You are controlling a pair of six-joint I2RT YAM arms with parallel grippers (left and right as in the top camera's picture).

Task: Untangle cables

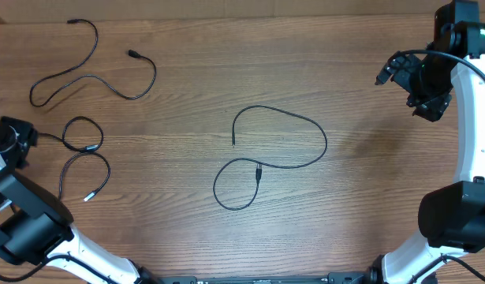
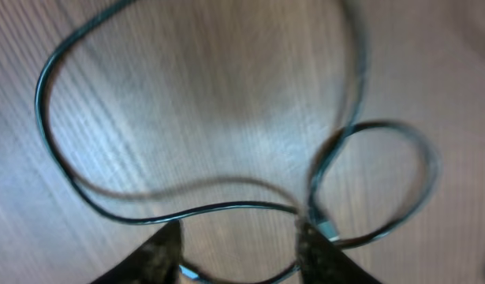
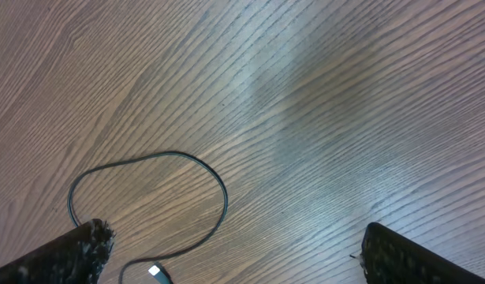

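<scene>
Wood-grain worktop [image 1: 368, 181] carries three thin black cables, none of them touching another. The far-left cable [image 1: 154, 75] wanders in open curves. The centre cable [image 1: 326, 142] makes one wide loop, well apart from both arms. The near-left cable [image 1: 85, 149] crosses itself into a figure-eight whose long axis runs from far to near. It starts just beside the left gripper [image 1: 25, 138], so the left arm is plainly the nearer one for any pull on that crossing.

From the left wrist, the left fingers [image 2: 165, 244] stand partly apart with the cable running across the gap at their tips. They look spread too far to be pinching so thin a cord. The right gripper [image 1: 427, 99] hangs at the far right corner, fingers wide and holding nothing.

The left wrist picture is blurred, so which strand lies on top at the crossing cannot be made out. The right wrist view cuts off the lower part of a loop near a pale plug tip.
</scene>
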